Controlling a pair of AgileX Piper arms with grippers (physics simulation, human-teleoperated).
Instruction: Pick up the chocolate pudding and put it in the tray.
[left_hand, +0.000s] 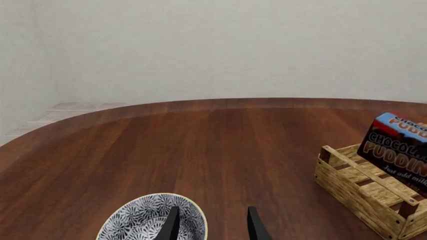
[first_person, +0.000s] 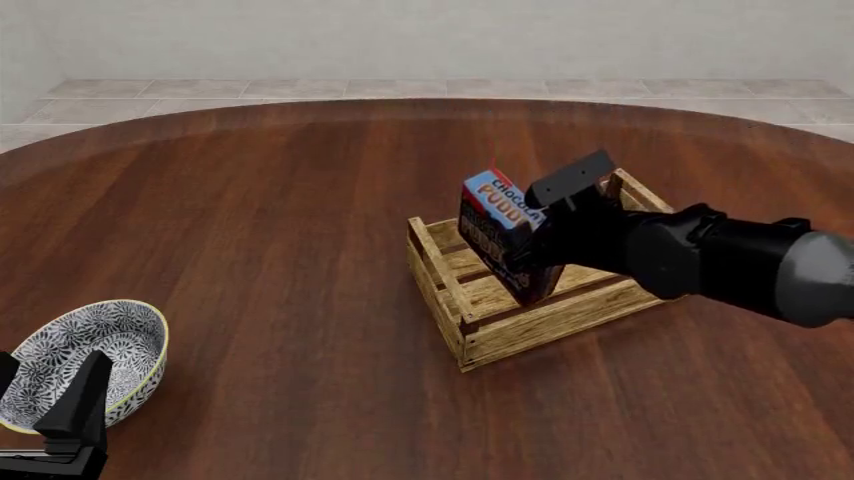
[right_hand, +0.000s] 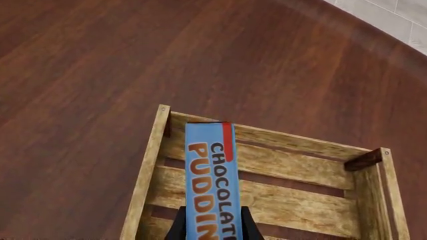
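Observation:
The chocolate pudding (first_person: 497, 230) is a small carton with a blue top and dark brown front. My right gripper (first_person: 534, 262) is shut on it and holds it tilted inside the tray (first_person: 461, 318), a light-wood slatted crate at the table's middle right. In the right wrist view the carton's blue panel (right_hand: 212, 180) sits between the fingers (right_hand: 179, 227) above the tray slats (right_hand: 300, 165). The left wrist view shows the pudding (left_hand: 399, 150) and tray (left_hand: 353, 187) off to one side. My left gripper (first_person: 47, 395) is open and empty over the bowl at the near left.
A round blue-white patterned bowl (first_person: 127, 330) sits at the table's near left, under my left gripper; it also shows in the left wrist view (left_hand: 143, 217). The brown table's far edge (first_person: 427, 103) meets a tiled floor.

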